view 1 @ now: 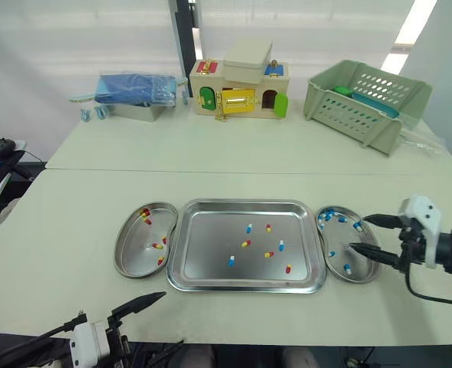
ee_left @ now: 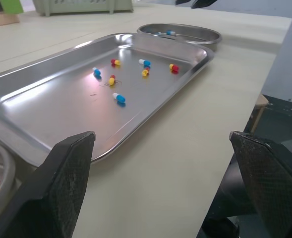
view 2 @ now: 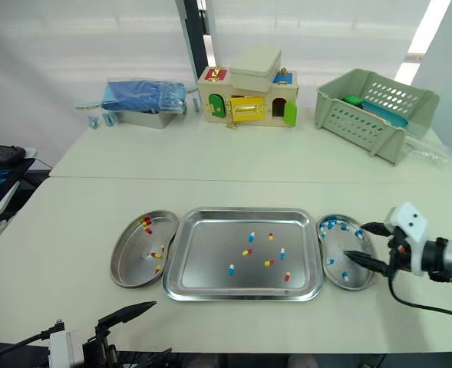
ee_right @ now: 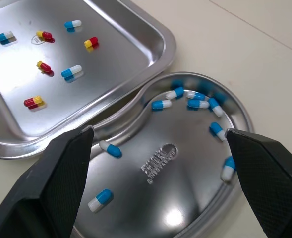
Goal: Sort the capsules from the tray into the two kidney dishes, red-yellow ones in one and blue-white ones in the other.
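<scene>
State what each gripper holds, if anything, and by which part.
Nothing is held. The right gripper hangs open over the right kidney dish, and the left gripper is open near the front edge of the table; both are empty.

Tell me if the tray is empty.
Not empty: seven capsules lie in the tray, four red-yellow and three blue-white.

1 tray w/ 7 caps, 2 dishes
</scene>
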